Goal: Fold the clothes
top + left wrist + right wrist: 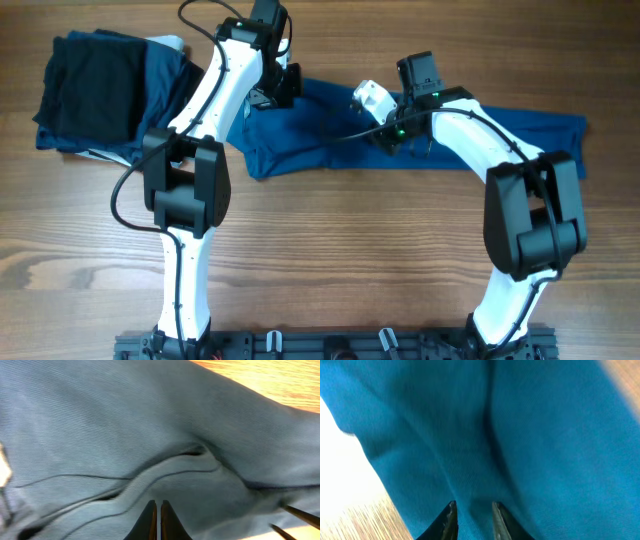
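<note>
The clothes, a medium-blue polo shirt (520, 135), lie gathered in a long band across the back of the table. My left gripper (280, 85) hovers at the band's left end. In the left wrist view its fingers (158, 504) are pressed together over rumpled blue folds (100, 435), with no cloth showing between them. My right gripper (392, 135) is over the middle of the band. The right wrist view shows its fingers (472, 505) a little apart, just above smooth blue fabric (545, 435) that fills the gap behind them.
A stack of folded garments, black (90, 85) on navy (165, 65), sits at the back left beside the left arm. Bare wooden tabletop (350, 250) stretches in front of the shirt. The arms' bases stand at the near edge.
</note>
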`<state>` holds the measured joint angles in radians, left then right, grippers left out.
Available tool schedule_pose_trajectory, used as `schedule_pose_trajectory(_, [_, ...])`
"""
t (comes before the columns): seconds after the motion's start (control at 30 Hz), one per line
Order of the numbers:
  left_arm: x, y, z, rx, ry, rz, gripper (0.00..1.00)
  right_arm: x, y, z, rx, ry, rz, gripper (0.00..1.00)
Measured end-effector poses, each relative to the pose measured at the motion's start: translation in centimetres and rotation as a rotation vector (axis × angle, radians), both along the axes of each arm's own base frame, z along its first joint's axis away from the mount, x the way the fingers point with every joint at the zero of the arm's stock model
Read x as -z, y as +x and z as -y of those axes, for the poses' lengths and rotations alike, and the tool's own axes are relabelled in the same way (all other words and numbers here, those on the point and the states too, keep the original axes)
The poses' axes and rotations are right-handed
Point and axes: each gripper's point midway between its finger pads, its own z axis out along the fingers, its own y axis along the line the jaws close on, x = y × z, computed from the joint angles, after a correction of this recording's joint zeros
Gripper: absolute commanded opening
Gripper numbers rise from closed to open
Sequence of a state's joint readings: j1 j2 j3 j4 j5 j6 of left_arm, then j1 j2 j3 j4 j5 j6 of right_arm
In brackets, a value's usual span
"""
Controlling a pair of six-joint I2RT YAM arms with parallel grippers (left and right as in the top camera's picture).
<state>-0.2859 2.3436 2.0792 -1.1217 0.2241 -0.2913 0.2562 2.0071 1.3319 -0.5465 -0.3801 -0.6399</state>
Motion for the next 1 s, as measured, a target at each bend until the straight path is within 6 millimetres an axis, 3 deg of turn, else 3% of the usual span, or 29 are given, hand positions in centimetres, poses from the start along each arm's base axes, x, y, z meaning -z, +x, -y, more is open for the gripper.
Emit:
schedule_pose_trajectory(0.13, [-1.2,0.0,3.1,0.089,-0.178,0.013,0.05,0.4,-0.4,0.8,-0.065,-0.027,0.007,0.27])
schedule_pose_trajectory(0.27, [-1.3,0.3,4.1,0.123,-0.235,0.03,0.06,0.1,-0.2,1.8,-0.083,0.016,0.011,0.27])
schedule_pose_trajectory(0.33, [0.1,0.2,4.2,0.126,-0.238,0.005,0.06,0.0,0.1,2.3,-0.075,0.025,0.016,0.26])
schedule_pose_trajectory(0.43, [4.2,0.2,4.3,0.12,-0.229,-0.051,0.06,-0.2,0.5,2.2,-0.077,0.034,0.036,0.26])
schedule_pose_trajectory(0.63, [4.5,0.2,4.5,0.121,-0.242,-0.055,0.06,-0.3,1.0,1.8,-0.106,0.053,0.068,0.27])
schedule_pose_trajectory(0.77, [4.5,0.2,4.5,0.121,-0.242,-0.055,0.06,-0.2,1.3,1.7,-0.11,0.054,0.082,0.46])
schedule_pose_trajectory(0.83, [4.5,0.2,4.5,0.121,-0.242,-0.055,0.06,0.4,1.4,1.6,-0.117,0.057,0.079,0.45])
schedule_pose_trajectory(0.9, [4.5,0.2,4.5,0.121,-0.242,-0.055,0.06,2.4,0.9,1.5,-0.121,0.064,0.035,0.39])
schedule_pose_trajectory(1.0, [4.5,0.2,4.5,0.121,-0.241,-0.055,0.06,2.3,0.8,1.5,-0.123,0.071,0.03,0.33])
